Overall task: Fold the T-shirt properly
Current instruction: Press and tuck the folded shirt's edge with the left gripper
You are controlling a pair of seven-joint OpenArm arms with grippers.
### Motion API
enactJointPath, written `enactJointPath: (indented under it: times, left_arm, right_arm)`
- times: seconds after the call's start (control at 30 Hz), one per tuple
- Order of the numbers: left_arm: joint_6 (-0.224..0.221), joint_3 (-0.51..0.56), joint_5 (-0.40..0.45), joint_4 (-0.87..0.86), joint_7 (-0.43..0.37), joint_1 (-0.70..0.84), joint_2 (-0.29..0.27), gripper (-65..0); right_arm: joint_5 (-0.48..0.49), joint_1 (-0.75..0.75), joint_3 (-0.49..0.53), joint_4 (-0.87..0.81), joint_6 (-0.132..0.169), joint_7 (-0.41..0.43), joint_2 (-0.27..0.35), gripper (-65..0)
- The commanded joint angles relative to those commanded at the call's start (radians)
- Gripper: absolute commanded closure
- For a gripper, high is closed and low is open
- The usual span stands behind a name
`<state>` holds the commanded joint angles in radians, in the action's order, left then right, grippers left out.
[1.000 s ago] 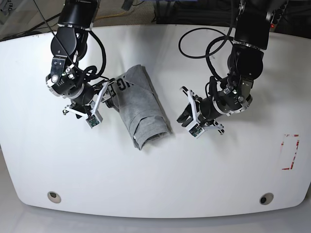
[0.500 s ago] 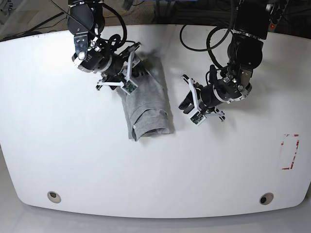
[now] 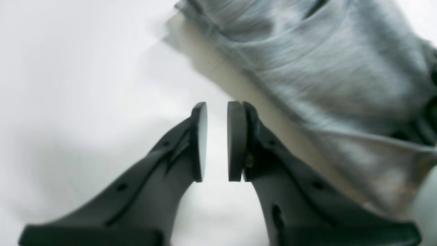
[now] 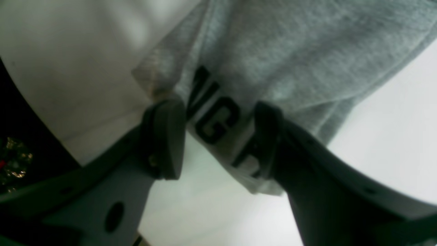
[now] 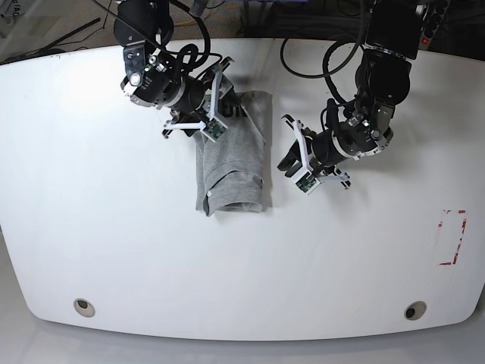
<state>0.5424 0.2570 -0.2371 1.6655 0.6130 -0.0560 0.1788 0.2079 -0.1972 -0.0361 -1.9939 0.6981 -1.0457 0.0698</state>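
Bare white table [image 5: 136,250] lies open all round the folded T-shirt [image 5: 233,163]; both arms crowd its upper end.

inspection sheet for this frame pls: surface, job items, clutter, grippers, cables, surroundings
Surface: white table, bare apart from the cloth; two round holes near the front edge, red tape marking near one side edge.
Job's things: grey T-shirt folded into a narrow strip, black lettering at its far end.
Clutter: nothing seen.
Grippers: right gripper has its jaws either side of the lettered end of the T-shirt, cloth between them; left gripper is beside the T-shirt, jaws slightly apart, nothing between them.
Cables: black cable loops run along both arms, above the table.
Surroundings: dark floor with cables behind the table; details unclear.
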Motion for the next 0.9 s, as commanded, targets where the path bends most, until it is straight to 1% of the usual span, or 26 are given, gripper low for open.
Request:
enactJointPath:
  times: [0.1, 0.2, 0.27, 0.3, 0.33, 0.37, 0.4, 0.43, 0.5, 0.53, 0.57, 0.6, 0.63, 0.8, 0.83, 0.9]
  left_arm:
    - [0.0, 0.006, 0.0, 0.051, 0.0, 0.026, -0.037, -8.8]
    - [-0.002, 0.023, 0.003, 0.081, 0.0, 0.043, -0.074, -8.9]
    - [-0.011, 0.052, 0.009, 0.087, 0.0, 0.043, -0.095, -12.1]
    - [-0.015, 0.066, 0.009, 0.086, 0.0, 0.043, -0.104, -15.8]
    - [-0.031, 0.075, 0.009, 0.084, 0.0, 0.043, -0.11, -19.6]
    - [-0.069, 0.089, 0.009, 0.083, 0.0, 0.043, -0.121, -26.4]
    - [-0.107, 0.097, 0.009, 0.083, 0.0, 0.043, -0.133, -31.8]
    - [-0.169, 0.106, 0.009, 0.083, 0.0, 0.043, -0.149, -37.5]
    - [-0.33, 0.13, 0.012, 0.081, -0.002, 0.04, -0.178, -46.4]
    - [-0.388, 0.143, 0.021, 0.08, -0.003, 0.04, -0.186, -48.5]
    - [-0.427, 0.152, 0.032, 0.08, -0.005, 0.04, -0.193, -49.6]
    - [-0.474, 0.166, 0.048, 0.08, -0.006, 0.04, -0.204, -50.6]
    - [-0.506, 0.184, 0.066, 0.077, -0.006, 0.04, -0.215, -50.8]
    - [-0.565, 0.281, 0.16, 0.018, -0.021, 0.043, -0.261, -50.7]
    - [-0.578, 0.295, 0.18, -0.002, -0.041, 0.046, -0.269, -50.7]
    - [-0.632, 0.322, 0.23, -0.043, -0.109, 0.072, -0.273, -50.8]
  right_arm:
    - [0.002, 0.049, -0.1, 0.008, 0.0, 0.0, 0.002, -29.8]
    - [0.0, 0.089, -0.153, 0.041, 0.0, 0.0, 0.008, -29.8]
    - [-0.003, 0.118, -0.19, 0.072, 0.0, 0.0, 0.008, -29.8]
    - [-0.003, 0.129, -0.209, 0.086, 0.0, 0.0, 0.008, -29.8]
    - [0.0, 0.135, -0.224, 0.097, 0.0, 0.0, 0.009, -29.8]
    - [0.0, 0.141, -0.247, 0.109, 0.0, 0.0, 0.009, -29.8]
    - [0.0, 0.141, -0.259, 0.117, 0.0, 0.0, 0.009, -29.8]
    - [0.0, 0.141, -0.273, 0.123, 0.0, 0.0, 0.011, -29.8]
    - [0.002, 0.141, -0.29, 0.127, 0.0, 0.0, 0.029, -29.8]
    - [0.002, 0.14, -0.29, 0.127, 0.0, 0.0, 0.032, -29.8]
    - [0.002, 0.14, -0.292, 0.127, 0.0, 0.0, 0.032, -29.8]
    - [0.002, 0.137, -0.293, 0.127, 0.0, 0.0, 0.034, -29.8]
    - [0.002, 0.137, -0.293, 0.127, 0.0, 0.0, 0.035, -29.8]
    - [0.002, 0.135, -0.293, 0.127, 0.0, 0.0, 0.037, -29.8]
    - [0.002, 0.137, -0.293, 0.127, 0.0, 0.0, 0.037, -29.8]
    - [0.0, 0.14, -0.293, 0.127, 0.0, 0.0, 0.037, -29.8]
